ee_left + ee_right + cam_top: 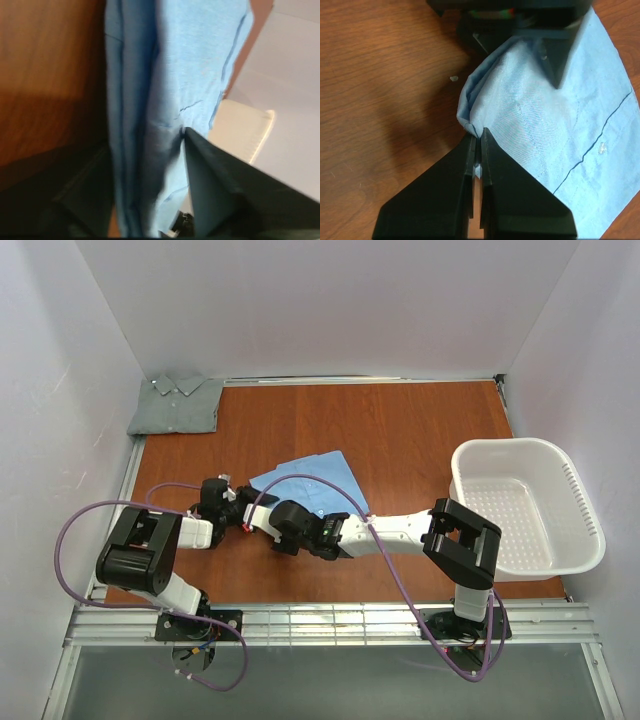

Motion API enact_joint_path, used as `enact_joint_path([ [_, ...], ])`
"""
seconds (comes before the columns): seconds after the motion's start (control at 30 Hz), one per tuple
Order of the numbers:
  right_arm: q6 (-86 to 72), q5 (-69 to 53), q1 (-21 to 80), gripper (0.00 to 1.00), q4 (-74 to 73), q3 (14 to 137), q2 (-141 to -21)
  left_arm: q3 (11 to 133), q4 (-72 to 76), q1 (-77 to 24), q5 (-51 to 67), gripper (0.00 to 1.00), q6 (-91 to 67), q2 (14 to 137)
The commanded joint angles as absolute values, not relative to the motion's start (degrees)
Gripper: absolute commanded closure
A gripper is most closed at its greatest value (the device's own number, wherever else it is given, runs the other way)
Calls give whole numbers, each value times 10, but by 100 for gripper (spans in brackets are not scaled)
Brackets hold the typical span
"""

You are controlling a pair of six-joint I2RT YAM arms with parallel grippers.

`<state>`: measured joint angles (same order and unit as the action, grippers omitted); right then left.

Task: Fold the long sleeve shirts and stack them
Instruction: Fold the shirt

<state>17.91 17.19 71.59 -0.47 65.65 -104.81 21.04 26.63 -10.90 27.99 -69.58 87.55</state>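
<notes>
**Blue shirt pinched by the right gripper, left one closing**

The right gripper [479,136] is pressed together on a folded edge of the light blue shirt [560,125], a thin, finely woven cloth with stitched seams. Just beside it, a bunched fold is between the closing fingers of the left gripper [147,147]. The rest is spread on the wooden table [400,430]. The grey-green shirt [178,405] is laid folded at the far left corner.

The blue shirt [305,483] is a plain light shade with darker seam lines. The folded shirt [178,405] looks muted grey-green, though it is small in view. The table [420,430] is reddish-brown wood grain. The basket [505,446] is white, its floor dotted with holes. The walls [350,300] are white.
</notes>
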Motion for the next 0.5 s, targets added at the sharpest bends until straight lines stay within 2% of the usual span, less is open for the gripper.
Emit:
enact_joint_path([
  [0.0,160,163,715,99,35,647,-1026,190,285,-116,244,57,-683,882],
  [0.03,158,163,715,99,36,647,-1025,187,288,-116,243,69,-683,882],
  [0.1,152,162,715,99,38,647,-1021,184,295,-117,240,83,-679,875],
  [0.13,149,161,715,99,39,648,-1021,187,289,-117,237,94,-666,869],
  [0.17,146,159,715,99,38,649,-1019,192,265,-116,236,99,-658,864],
  [0.2,137,155,715,95,37,651,-1012,213,246,-116,229,100,-646,849],
  [0.23,133,154,715,74,32,654,-1007,227,196,-116,225,100,-616,841],
  [0.33,108,146,715,46,1,670,-975,298,73,-110,204,100,-543,800],
  [0.47,86,144,715,37,-71,668,-903,407,-89,-72,188,100,-435,757],
])
